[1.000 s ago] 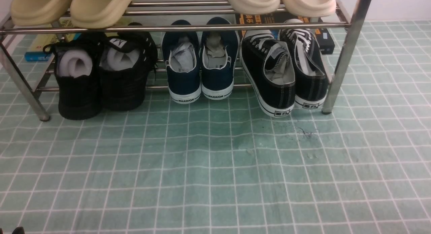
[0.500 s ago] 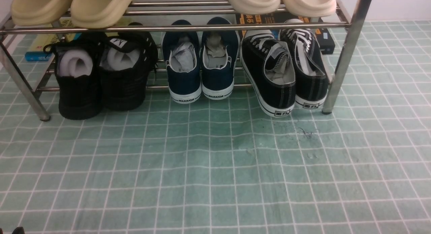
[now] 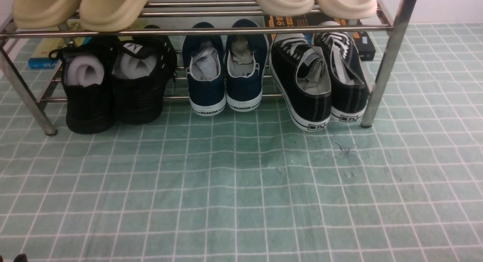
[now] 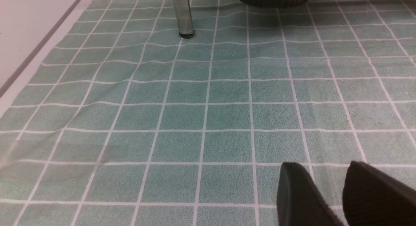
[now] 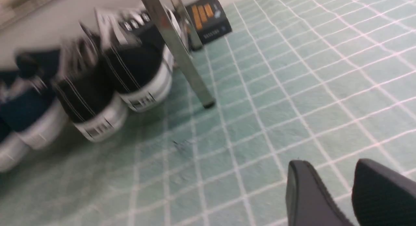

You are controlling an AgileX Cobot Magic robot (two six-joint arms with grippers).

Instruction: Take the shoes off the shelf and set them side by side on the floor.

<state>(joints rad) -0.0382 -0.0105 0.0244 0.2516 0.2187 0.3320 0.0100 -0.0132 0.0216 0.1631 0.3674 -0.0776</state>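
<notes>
The shoes, black canvas sneakers with white laces, stand heels out on the lower tier of the chrome shelf (image 3: 388, 58) at its right end. The left shoe (image 3: 305, 85) leans outward with its heel above the floor (image 3: 241, 186); the right shoe (image 3: 345, 81) sits beside the post. The blurred right wrist view shows both heels (image 5: 94, 102) next to the post (image 5: 182, 53), well away from my right gripper (image 5: 330, 161), which is open and empty above the floor. My left gripper (image 4: 321, 164) is open and empty over bare floor, far from the shelf's left post (image 4: 182, 14).
Navy slip-ons (image 3: 222, 73) and a bulky black pair (image 3: 113, 85) share the lower tier. Beige slippers (image 3: 83, 7) sit on the top tier. A black box (image 3: 364, 43) and books (image 3: 45, 52) lie behind the shelf. The green covering ends at a pale strip (image 4: 29, 31).
</notes>
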